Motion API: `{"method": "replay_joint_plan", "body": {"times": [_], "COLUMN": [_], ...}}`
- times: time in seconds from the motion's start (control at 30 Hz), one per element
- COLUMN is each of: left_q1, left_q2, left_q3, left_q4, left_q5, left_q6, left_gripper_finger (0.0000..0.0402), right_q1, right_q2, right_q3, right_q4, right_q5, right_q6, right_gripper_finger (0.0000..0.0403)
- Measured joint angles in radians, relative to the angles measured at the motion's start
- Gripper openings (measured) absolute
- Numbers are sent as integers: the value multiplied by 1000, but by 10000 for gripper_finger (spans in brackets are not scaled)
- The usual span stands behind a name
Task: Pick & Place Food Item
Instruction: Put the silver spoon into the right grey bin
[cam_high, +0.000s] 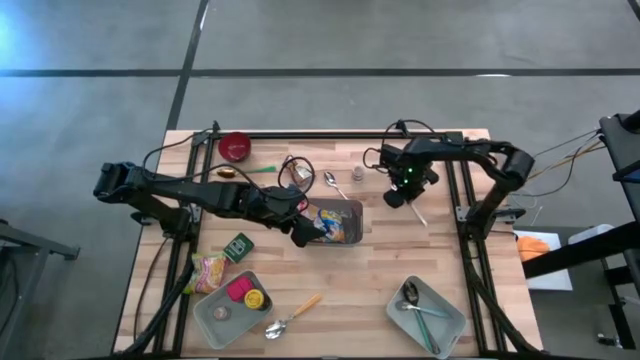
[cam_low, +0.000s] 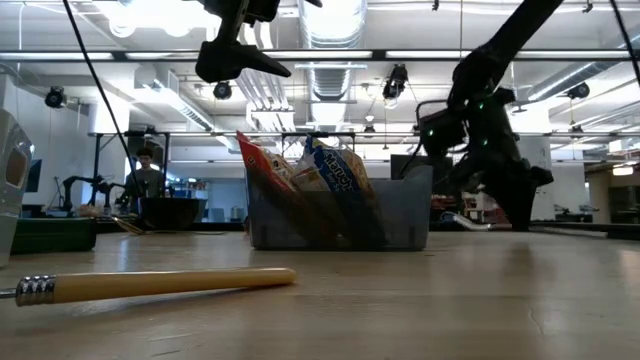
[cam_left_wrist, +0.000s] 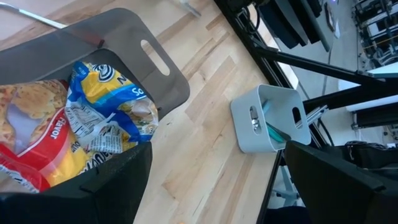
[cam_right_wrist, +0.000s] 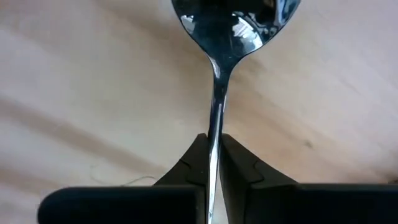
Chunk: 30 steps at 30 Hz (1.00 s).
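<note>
The wooden counter (cam_high: 370, 280) carries everything, and from above it shows whole, which no other view gives. In its middle stands a grey bin (cam_high: 345, 238) with two snack bags (cam_high: 330, 222) inside. The level view shows these bags (cam_low: 310, 180) standing upright and rising above the bin's rim, one red and one blue and yellow; the left wrist view reads them from above, lying against each other against the bin wall (cam_left_wrist: 124, 50).

The left arm reaches across from the left side, and its left gripper (cam_high: 303, 226) hangs over the bin's left end with its jaws wide apart and nothing between them. In the level view it is well above the bags.

The right arm bends in from the right edge. The right gripper (cam_high: 398, 196) is near the far side of the counter, to the right of the bin. Only its own wrist view tells what it does: the fingers (cam_right_wrist: 239, 171) are pressed together on the thin handle of a metal spoon (cam_right_wrist: 233, 22), whose bowl points away from the gripper over the wood.

From above I see two grey trays on the near side: the left tray (cam_high: 212, 318) holds small food pieces, the right tray (cam_high: 455, 322) holds cutlery. A green packet (cam_high: 238, 246) lies near the left tray. A wooden-handled spoon (cam_high: 293, 315) lies between the trays.
</note>
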Motion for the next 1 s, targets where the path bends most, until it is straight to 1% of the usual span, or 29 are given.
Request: {"method": "replay_joint_plan", "body": {"times": [0.17,0.27,0.37,0.5,0.57,0.63,0.73,0.87,1.0], "left_q1": [0,0,0,0,0,2,10,22,22], "left_q2": [0,0,0,0,0,0,0,0,0], "left_q3": [0,0,0,0,0,0,0,0,0], "left_q4": [0,0,0,0,0,0,0,4,4], "left_q5": [2,2,2,2,1,-1,-1,-2,-1], "left_q6": [0,0,0,0,0,0,0,-1,45], "left_gripper_finger": [371,371,371,371,371,371,371,371,371], "right_q1": [28,57,126,242,303,370,490,680,901], "right_q2": [-127,-213,-321,-481,-563,-642,-747,-836,-870], "right_q3": [-6,-19,-43,-73,-78,-79,-79,-79,-79], "right_q4": [-61,-107,-156,-239,-271,-288,-284,-258,-146], "right_q5": [-11,-54,-113,-127,-146,-197,-224,-214,-146], "right_q6": [1,22,62,166,242,341,532,828,1121], "right_gripper_finger": [11,10,10,10,9,9,9,9,9]}}
